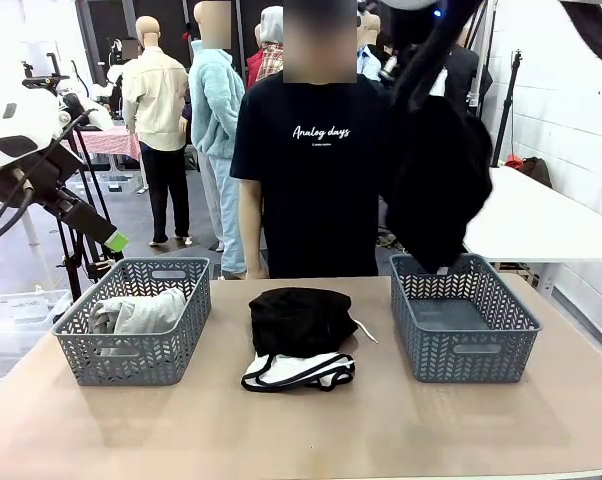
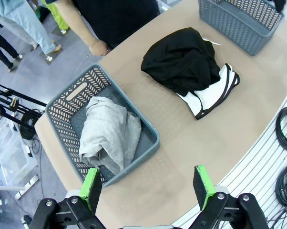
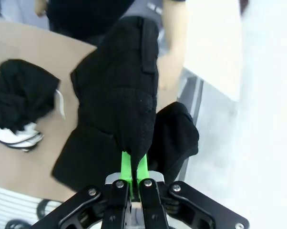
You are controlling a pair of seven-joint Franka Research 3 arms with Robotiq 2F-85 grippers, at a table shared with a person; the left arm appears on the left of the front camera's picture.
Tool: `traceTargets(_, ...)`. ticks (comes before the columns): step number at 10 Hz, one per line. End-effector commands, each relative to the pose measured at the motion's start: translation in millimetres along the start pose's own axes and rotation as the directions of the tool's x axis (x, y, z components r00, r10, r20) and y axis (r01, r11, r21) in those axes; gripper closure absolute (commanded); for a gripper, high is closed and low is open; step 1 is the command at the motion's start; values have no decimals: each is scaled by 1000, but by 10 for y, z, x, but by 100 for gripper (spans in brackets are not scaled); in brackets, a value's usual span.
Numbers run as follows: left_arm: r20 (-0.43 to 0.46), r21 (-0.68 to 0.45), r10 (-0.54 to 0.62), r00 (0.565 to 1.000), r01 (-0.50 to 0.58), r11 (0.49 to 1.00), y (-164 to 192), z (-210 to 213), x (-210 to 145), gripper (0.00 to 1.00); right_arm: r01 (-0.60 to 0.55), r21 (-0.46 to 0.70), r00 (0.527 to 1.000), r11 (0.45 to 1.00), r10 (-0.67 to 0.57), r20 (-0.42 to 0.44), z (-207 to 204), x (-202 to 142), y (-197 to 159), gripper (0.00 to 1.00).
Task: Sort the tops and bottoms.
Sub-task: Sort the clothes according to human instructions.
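Green pads of right gripper (image 3: 133,162): being clamped together on a black garment (image 1: 436,190).
Black garment: being hung with its long axis twelve to six, lower end just over the right basket (image 1: 466,350) at six o'clock.
Left gripper (image 2: 147,183): being held open-jawed; grey top (image 2: 110,133) at eleven o'clock in left basket (image 2: 72,90).

The person's black T-shirt (image 1: 311,180) reads "Analog days".
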State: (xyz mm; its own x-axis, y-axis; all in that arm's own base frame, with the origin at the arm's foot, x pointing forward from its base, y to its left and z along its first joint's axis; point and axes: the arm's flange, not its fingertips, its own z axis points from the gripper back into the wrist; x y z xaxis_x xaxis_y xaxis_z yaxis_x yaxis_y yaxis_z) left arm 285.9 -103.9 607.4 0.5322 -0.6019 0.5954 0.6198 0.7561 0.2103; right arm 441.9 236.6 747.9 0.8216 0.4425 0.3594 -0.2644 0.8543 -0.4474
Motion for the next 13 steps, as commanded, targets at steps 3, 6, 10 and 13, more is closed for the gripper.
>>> traceTargets(3,-2,-4,0,1000,0,1000,6,0,-19,0,223,51,974,974,-220,-57,-596,-649,-234,100)
traceTargets(6,-2,-4,0,1000,0,1000,6,0,-19,0,162,22,981,987,-158,-116,-575,-521,-241,100)
traceTargets(10,-2,-4,0,1000,0,1000,6,0,-19,0,175,28,979,984,-171,-114,-615,-557,-173,100)
traceTargets(13,-2,-4,0,1000,0,1000,6,0,-19,0,237,21,969,971,-235,-79,-1075,-17,-626,100)
